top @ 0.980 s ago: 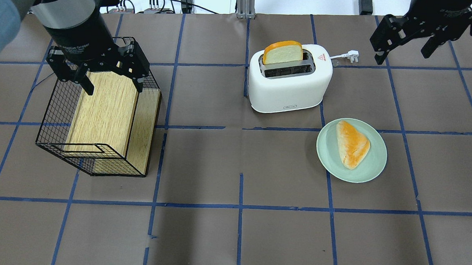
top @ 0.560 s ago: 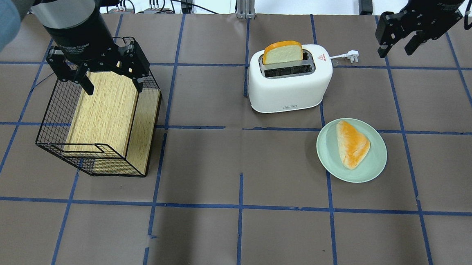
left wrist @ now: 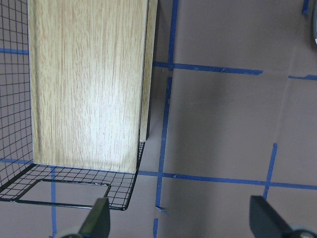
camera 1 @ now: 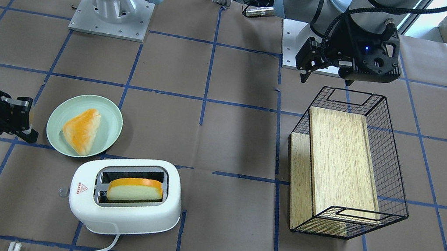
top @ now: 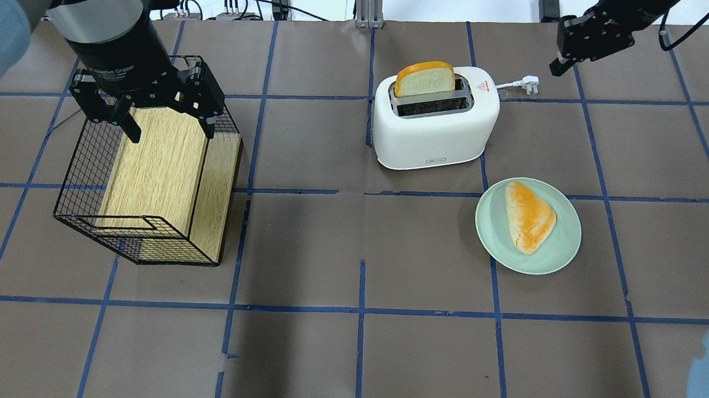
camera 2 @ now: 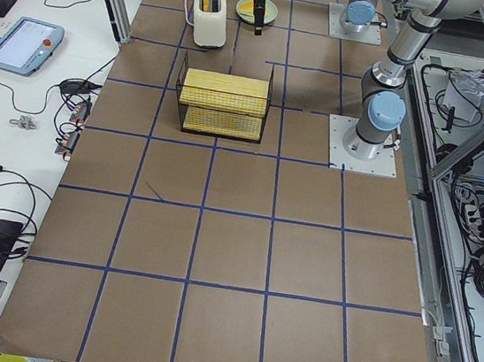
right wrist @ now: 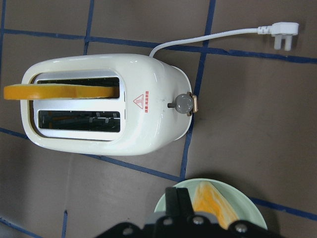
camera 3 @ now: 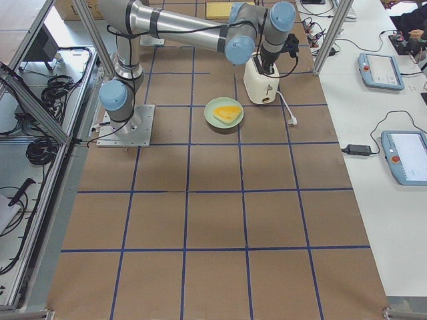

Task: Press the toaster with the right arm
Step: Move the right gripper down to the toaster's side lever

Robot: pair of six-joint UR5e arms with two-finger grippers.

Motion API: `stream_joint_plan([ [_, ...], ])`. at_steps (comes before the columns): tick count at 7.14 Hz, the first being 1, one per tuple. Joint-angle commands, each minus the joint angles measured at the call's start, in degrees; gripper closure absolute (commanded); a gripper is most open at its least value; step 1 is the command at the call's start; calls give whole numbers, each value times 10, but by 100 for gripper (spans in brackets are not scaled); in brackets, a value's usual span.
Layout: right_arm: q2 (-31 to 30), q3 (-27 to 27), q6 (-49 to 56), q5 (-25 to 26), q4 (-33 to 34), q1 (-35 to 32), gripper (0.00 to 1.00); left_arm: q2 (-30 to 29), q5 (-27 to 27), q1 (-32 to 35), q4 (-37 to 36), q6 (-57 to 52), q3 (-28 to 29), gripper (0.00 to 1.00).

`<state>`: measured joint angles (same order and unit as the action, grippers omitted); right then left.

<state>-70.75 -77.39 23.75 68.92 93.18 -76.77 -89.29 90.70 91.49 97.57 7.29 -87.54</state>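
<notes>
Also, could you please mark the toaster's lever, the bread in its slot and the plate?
toaster lever (right wrist: 183, 103), right wrist view, its grey knob.
bread in the slot (top: 426, 79), overhead view, its pale face.
plate (top: 574, 237), overhead view, its bare green rim.

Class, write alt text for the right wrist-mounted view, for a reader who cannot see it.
Seen from above, a white toaster holds a bread slice in one slot; the other slot is empty. A grey lever knob juts from one end, and its white cord trails to a loose plug.
</notes>
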Motion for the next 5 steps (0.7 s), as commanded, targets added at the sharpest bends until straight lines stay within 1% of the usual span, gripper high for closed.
stream_joint_plan([
  [1, 50, 1, 10, -40, 24, 3, 97, 1, 0, 0, 1, 0, 1, 0],
  [3, 85, 9, 10, -41, 43, 2, 97, 0, 0, 0, 1, 0, 0, 0],
  [5, 102, 9, 9, -41, 52, 0, 97, 0, 0, 0, 1, 0, 0, 0],
])
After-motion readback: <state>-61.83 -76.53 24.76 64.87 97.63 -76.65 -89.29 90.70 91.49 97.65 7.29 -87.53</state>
